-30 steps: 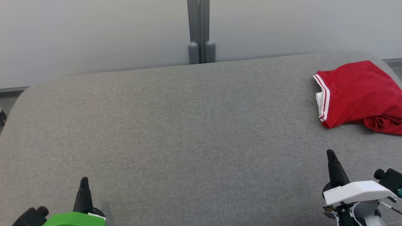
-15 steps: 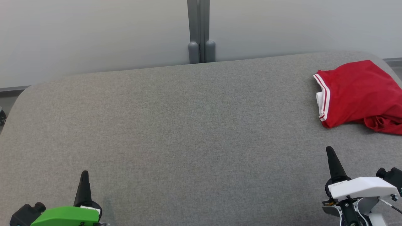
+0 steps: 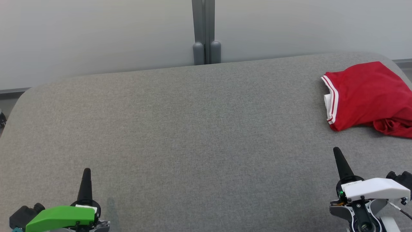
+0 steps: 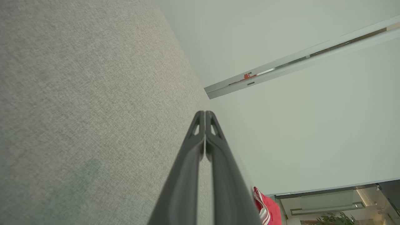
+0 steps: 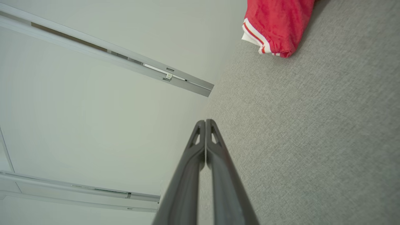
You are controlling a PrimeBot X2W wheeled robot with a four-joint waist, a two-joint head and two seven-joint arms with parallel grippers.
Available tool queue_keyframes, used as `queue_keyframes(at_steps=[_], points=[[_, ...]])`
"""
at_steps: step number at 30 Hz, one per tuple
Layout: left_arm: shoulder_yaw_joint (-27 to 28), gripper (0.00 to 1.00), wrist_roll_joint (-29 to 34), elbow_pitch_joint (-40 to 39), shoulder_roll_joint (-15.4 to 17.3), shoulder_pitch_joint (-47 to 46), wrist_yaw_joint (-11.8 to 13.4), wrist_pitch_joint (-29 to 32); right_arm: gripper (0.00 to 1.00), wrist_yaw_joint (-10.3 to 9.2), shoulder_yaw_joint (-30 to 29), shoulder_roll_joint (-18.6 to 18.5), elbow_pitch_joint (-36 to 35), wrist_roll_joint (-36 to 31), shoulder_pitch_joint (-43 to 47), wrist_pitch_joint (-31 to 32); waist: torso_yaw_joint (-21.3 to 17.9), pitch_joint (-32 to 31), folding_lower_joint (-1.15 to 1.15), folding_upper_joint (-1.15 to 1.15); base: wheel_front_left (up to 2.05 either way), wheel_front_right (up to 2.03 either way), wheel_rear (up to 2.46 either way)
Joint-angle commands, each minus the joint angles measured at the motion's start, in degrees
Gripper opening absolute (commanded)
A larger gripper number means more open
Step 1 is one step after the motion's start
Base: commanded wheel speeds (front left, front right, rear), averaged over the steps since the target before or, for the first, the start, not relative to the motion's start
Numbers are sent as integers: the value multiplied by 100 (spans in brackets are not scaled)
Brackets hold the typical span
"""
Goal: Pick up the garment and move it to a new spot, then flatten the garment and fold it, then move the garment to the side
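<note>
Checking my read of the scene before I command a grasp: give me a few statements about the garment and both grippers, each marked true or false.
1. The red garment lies at the far right of the grey surface. True.
2. The right gripper is shut on the garment. False: it is shut on nothing and sits apart from the garment, nearer the robot.
3. The left gripper stands open. False: its fingers are pressed together and hold nothing.
4. The garment's white-striped edge faces the middle of the surface. True.
</note>
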Motion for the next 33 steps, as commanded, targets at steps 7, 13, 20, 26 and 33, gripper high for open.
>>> queue_keyframes(at_steps=[7, 13, 20, 26, 33], points=[[42, 0, -481, -5, 38, -214, -81, 117, 0, 0, -46, -11, -4, 512, -165, 129, 1, 5, 0, 0, 0, 0, 0], [62, 0, -773, 16, 40, -288, -106, 195, 0, 0, -63, -7, 9, 837, -191, 201, 2, 9, 0, 0, 0, 0, 0], [84, 0, -1099, 41, 41, -352, -145, 286, 0, 0, -80, -2, 25, 1204, -249, 291, 2, 14, 0, 0, 0, 0, 0], [102, 0, -1358, 62, 42, -417, -161, 353, 0, 0, -94, 2, 39, 1496, -277, 360, 3, 18, 0, 0, 0, 0, 0], [119, 0, -1643, 83, 44, -480, -198, 432, 0, -1, -112, 7, 52, 1811, -307, 430, 4, 23, 0, 0, 0, 0, 0]])
